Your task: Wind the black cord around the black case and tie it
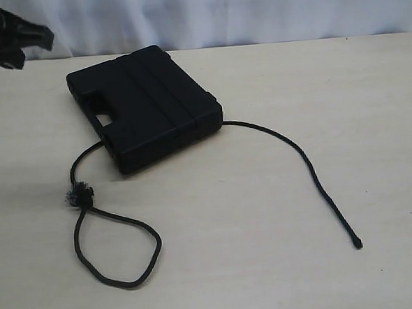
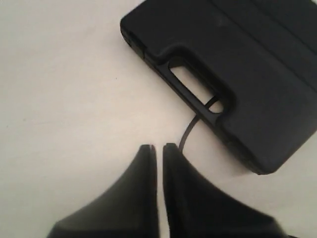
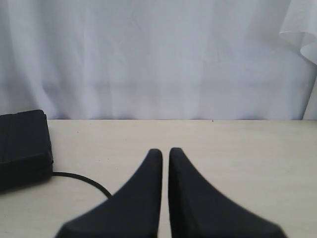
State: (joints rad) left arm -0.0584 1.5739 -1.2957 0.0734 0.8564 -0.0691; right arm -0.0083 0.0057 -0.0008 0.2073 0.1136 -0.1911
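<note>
I have the flat rectangular matte black plastic case (image 1: 147,105) lying back-left on the pale tabletop (image 1: 269,277), over the thin black braided cord (image 1: 289,144). The cord's frayed knot (image 1: 78,194) lies front-left (loop nearer still), and its stiff tip (image 1: 357,243) front-right.

Cord (image 1: 79,195): middle run hidden under case (image 1: 147,105); left gripper (image 1: 17,36): cropped by exterior view's corner, blurred; both wrist views: case cut off at edge, cord running behind a finger (image 2: 198,198).

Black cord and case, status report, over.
Grippers: left gripper and right gripper shut, empty. Task: black cord runs under black case, ends loose on table, unwrapped. Nothing in the way.
</note>
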